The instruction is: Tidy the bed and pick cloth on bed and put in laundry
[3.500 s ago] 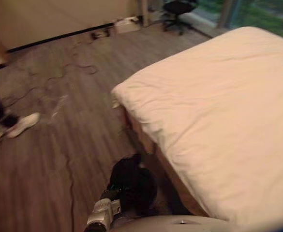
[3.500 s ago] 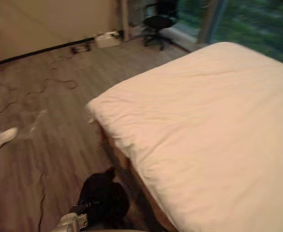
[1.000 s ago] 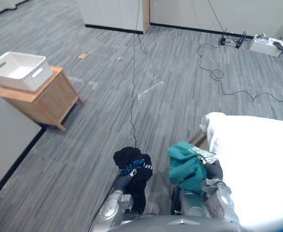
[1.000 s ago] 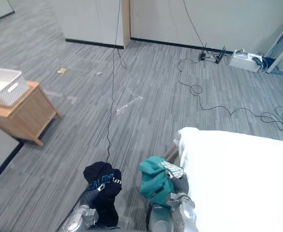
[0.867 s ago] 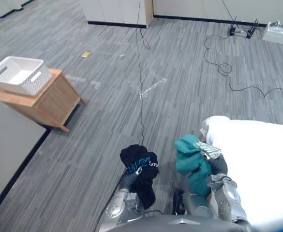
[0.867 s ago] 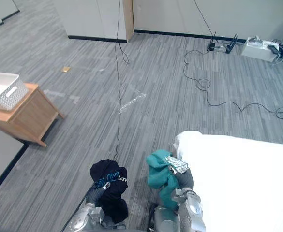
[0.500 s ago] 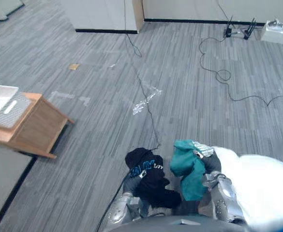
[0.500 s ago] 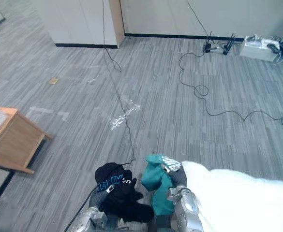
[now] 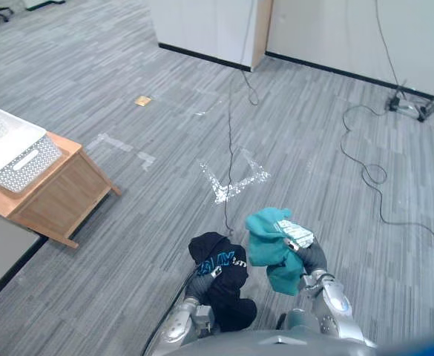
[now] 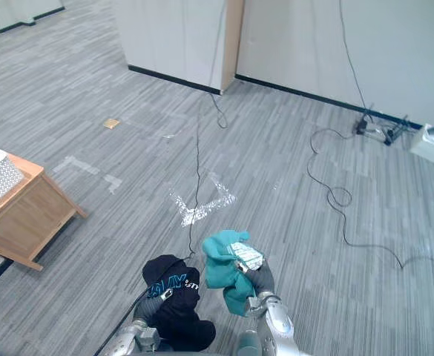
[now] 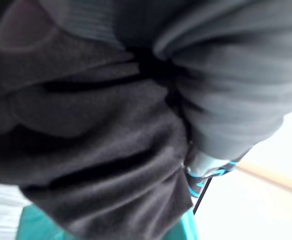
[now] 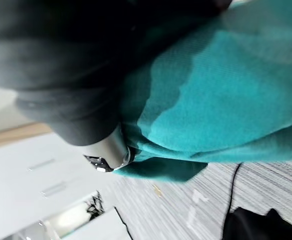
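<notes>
My left hand (image 9: 199,285) is shut on a bunched black cloth (image 9: 218,261) with blue print, low in the eye views. Beside it my right hand (image 9: 312,259) is shut on a teal cloth (image 9: 268,241) that has a white patterned patch. The two bundles almost touch above the grey floor. In the left wrist view the black cloth (image 11: 96,165) lies right against the hand's dark cover. A silver finger (image 12: 110,151) curls against the teal cloth (image 12: 225,100) in the right wrist view. A white laundry basket (image 9: 10,147) stands far to the left.
The basket rests on a low wooden side table (image 9: 53,199) by a wall at the left. Black cables (image 9: 365,167) trail across the grey floor. White cupboards (image 9: 209,26) and a wall close off the far side.
The camera has swung away from the bed, which has left the picture. Both hands still hold their cloths, held close together.
</notes>
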